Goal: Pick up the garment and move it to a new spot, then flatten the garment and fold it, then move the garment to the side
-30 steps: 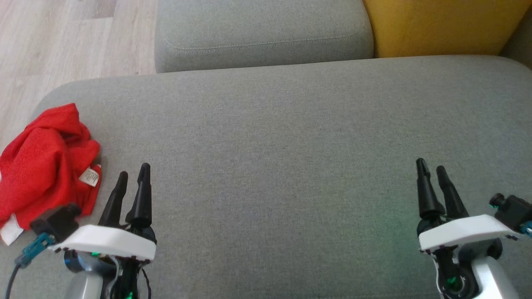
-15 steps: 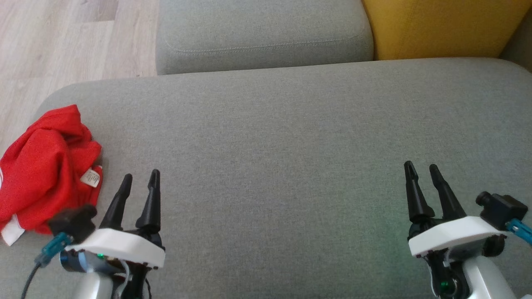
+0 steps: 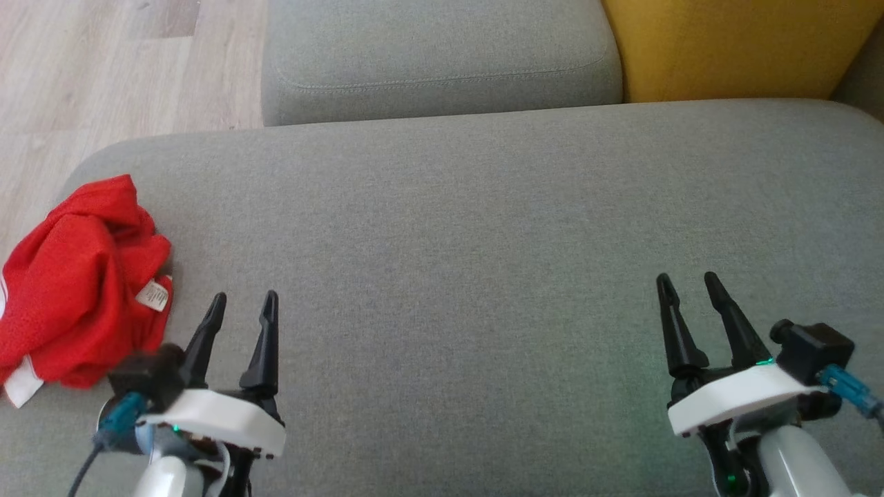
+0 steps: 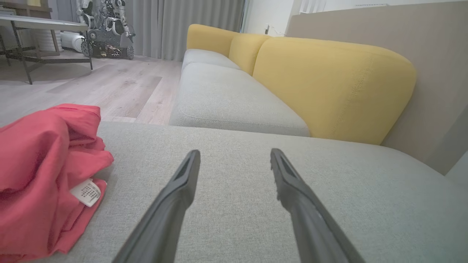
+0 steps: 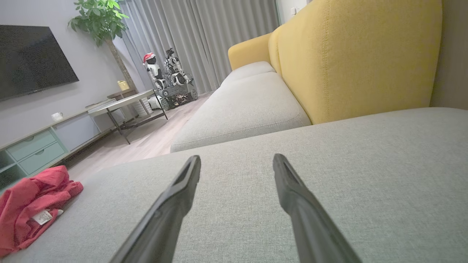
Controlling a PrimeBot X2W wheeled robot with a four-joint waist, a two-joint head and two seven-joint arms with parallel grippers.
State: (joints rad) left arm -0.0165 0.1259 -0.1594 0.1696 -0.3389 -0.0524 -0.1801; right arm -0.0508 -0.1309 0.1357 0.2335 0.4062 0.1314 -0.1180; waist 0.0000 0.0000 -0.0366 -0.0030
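Garment (image 3: 76, 283), red and crumpled, lies at nine o'clock on the grey seat (image 3: 469, 228), near its edge, white label (image 3: 153, 297) showing. Left tool (image 3: 245, 297) sits at seven o'clock just beside it, fingers (image 3: 264, 338) spread wide, holding nothing. Right tool (image 3: 687, 277), at five o'clock and well apart from it, has fingers spread equally wide, also empty.

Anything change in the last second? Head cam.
Both arms drifted inward. The left gripper moved right in the head view and the right gripper moved left, toward each other. Nothing was gripped or released, and both stay open. The garment stays crumpled at the left edge of the sofa, untouched. The camera itself shifted only slightly.
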